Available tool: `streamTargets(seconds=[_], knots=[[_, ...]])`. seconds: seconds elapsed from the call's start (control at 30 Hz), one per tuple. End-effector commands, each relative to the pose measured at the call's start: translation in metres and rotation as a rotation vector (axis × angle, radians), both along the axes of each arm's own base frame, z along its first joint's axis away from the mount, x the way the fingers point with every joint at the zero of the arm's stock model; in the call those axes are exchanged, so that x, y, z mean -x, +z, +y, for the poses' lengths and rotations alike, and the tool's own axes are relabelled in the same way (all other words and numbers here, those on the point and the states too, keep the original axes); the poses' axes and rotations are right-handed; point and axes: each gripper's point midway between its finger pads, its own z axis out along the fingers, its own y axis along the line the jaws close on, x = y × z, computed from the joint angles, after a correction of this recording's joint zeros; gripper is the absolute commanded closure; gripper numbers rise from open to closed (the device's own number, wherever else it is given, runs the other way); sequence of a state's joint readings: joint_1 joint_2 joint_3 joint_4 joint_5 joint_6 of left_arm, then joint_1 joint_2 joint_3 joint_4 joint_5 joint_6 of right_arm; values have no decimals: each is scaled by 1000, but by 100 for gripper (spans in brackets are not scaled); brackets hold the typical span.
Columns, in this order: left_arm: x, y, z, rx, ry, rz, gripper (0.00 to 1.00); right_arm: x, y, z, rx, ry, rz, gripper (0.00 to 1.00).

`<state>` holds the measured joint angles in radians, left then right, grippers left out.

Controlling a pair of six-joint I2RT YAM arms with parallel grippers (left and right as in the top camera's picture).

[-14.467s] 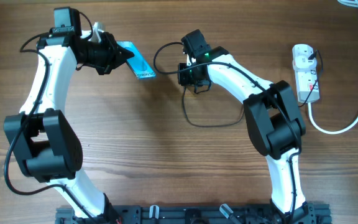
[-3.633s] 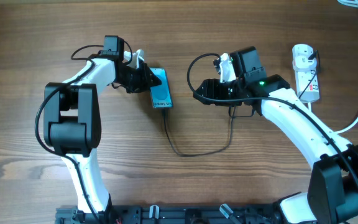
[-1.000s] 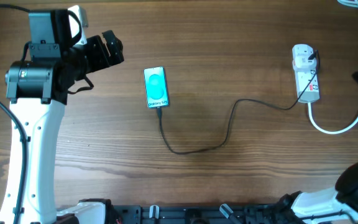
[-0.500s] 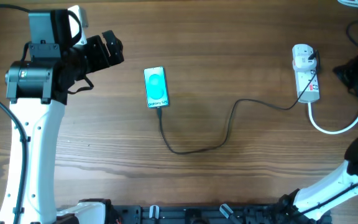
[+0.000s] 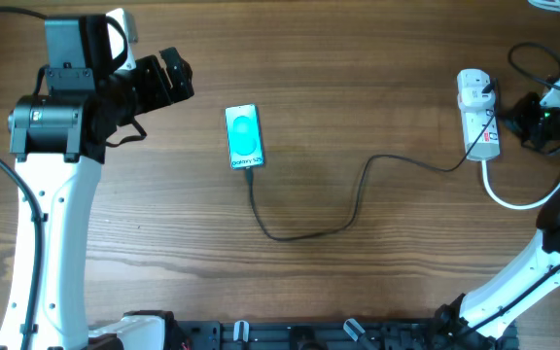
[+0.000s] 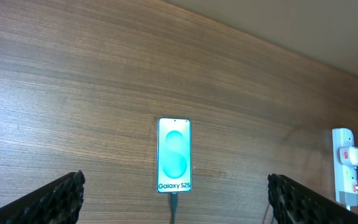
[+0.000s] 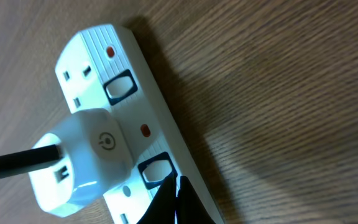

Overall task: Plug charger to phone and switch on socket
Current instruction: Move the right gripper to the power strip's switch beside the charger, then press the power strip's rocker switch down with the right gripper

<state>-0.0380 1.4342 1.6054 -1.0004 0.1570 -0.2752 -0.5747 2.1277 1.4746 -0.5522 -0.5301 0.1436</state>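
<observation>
On the right, we are aiming our right tool (image 7: 176,186), pinched narrow, at the switch (image 7: 155,169) beside the plug (image 7: 82,155) on the socket (image 7: 145,106), wanting a square, firm press.

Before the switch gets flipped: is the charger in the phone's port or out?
In. The charger tip meets the phone at its bottom edge in the left wrist view.

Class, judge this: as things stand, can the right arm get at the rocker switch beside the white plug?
Probably yes. The right claw hovers just beside the socket, its tip almost at that switch, and nothing lies between them.
</observation>
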Motion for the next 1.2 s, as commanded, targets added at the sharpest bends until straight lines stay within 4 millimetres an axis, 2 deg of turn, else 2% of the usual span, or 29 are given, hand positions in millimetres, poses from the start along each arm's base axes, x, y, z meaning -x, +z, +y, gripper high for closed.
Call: streamTargets(seconds=[0.0, 0.37, 0.6, 0.77, 0.93, 1.17], knots=[[-1, -2, 0, -5, -3, 5, 0, -7, -9, 7, 36, 73, -19, 96], [-1, -2, 0, -5, -3, 5, 0, -16, -10, 8, 117, 126, -42, 96], [-1, -2, 0, -5, -3, 5, 0, -20, -10, 19, 131, 168, -47, 96], [-1, -2, 0, -5, -3, 5, 0, -12, -19, 11, 180, 119, 35, 96], [-1, -2, 0, -5, -3, 5, 0, -11, -20, 12, 178, 120, 41, 96], [-1, -2, 0, -5, -3, 5, 0, -15, -20, 27, 179, 158, 43, 96]])
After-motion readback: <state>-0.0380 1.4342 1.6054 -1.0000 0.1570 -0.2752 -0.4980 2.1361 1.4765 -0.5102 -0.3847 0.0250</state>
